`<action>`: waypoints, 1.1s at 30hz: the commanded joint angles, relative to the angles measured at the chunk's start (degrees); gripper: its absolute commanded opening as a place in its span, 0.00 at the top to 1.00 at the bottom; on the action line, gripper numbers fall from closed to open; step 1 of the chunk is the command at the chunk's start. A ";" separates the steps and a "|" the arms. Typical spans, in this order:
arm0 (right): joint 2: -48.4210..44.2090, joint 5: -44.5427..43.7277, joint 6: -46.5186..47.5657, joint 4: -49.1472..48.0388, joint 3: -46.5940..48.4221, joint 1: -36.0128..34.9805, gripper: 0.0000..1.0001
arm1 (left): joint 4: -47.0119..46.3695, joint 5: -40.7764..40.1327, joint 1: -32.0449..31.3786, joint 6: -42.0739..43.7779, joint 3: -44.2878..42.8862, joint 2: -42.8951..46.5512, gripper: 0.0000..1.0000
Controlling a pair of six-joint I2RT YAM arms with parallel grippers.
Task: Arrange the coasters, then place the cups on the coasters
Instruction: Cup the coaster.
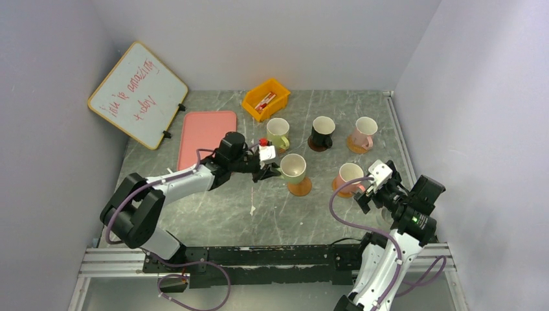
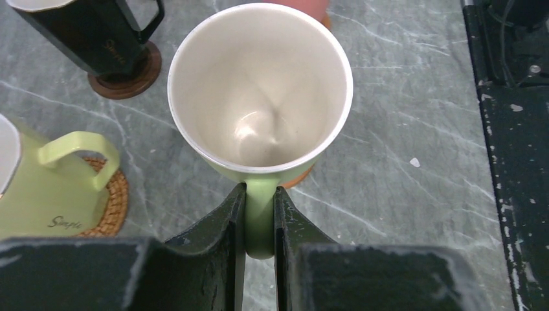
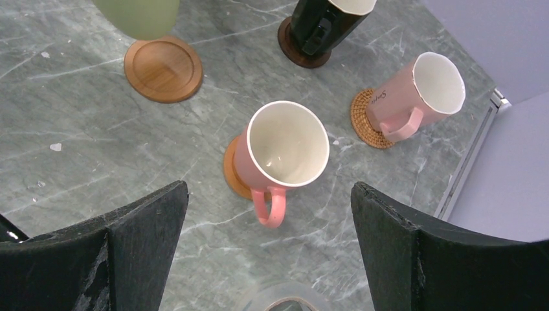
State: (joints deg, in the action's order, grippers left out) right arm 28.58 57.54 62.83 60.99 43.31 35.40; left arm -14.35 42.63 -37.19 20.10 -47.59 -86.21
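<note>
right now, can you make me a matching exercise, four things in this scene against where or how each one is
Things: A black handled mug; B nearer pale green handled mug; C right hand; D yellow plastic bin.
States: 1 open, empty; 2 on dark brown round coaster; 3 far end, next to pink rectangular tray; 4 handle pinched in left hand.
Pairs: A-2, B-4, C-1, D-3.

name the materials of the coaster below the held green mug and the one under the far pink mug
Orange-brown coaster: probably wood or bamboo, smooth matte, raised turned rim. Tan coaster under the far pink mug: apparently woven rattan, coiled braids.
</note>
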 commanded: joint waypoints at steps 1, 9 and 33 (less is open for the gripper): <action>-0.53 1.96 1.62 -0.49 -0.41 0.37 0.00 | -13.13 4.63 -1.30 -4.36 0.87 -0.21 0.95; -0.82 2.22 2.67 0.17 -0.46 0.37 0.00 | -15.83 -0.50 -2.84 -6.60 1.29 -3.66 0.95; -1.31 2.93 4.67 1.92 -0.51 0.73 0.00 | -15.65 -2.52 -3.93 -4.71 -0.96 -5.95 0.95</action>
State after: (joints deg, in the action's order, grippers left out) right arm 27.64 57.60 65.04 61.87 42.98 35.77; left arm -20.29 38.17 -40.82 18.46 -48.51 -92.60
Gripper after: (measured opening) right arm 0.997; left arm 0.207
